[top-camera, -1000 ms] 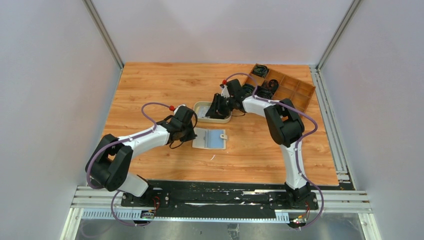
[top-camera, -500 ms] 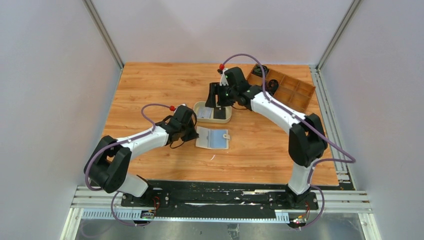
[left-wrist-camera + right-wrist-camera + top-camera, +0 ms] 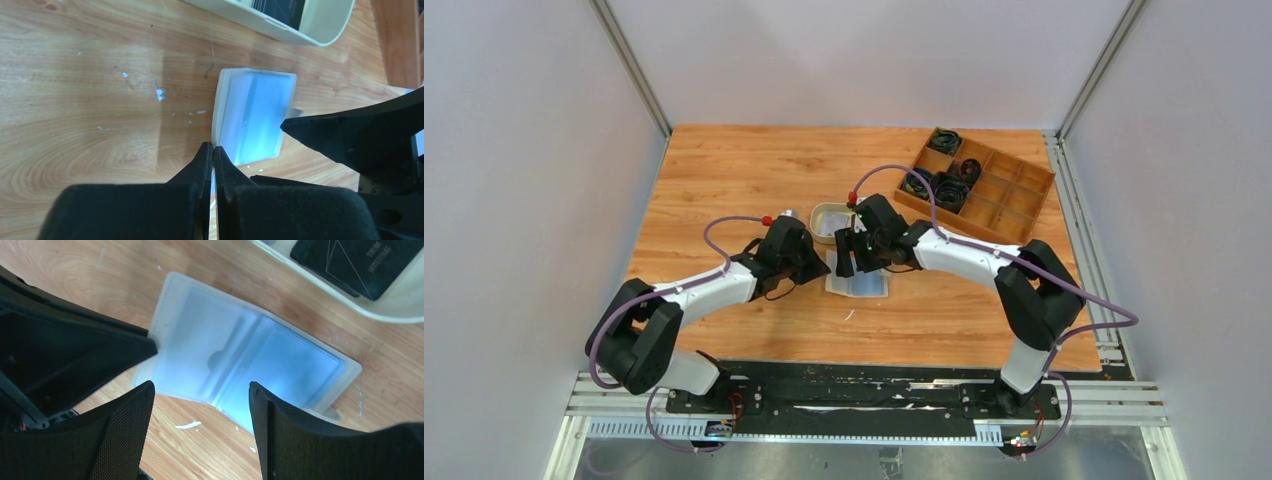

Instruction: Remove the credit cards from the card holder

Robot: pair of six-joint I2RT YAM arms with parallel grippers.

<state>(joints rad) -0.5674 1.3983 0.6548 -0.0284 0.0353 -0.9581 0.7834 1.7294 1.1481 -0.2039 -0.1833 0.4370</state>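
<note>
While the left tool (image 3: 212, 148) pinches the card holder (image 3: 280, 365), the right tool (image 3: 200, 390) spreads wide above.

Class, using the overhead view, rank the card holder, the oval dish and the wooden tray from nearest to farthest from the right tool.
1. The card holder, directly beneath the right tool.
2. The oval dish, just behind it.
3. The wooden tray, far right corner.

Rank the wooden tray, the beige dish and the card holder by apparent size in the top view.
Largest: wooden tray.
Then beige dish and card holder: similar, both partly covered, so unranked.
</note>
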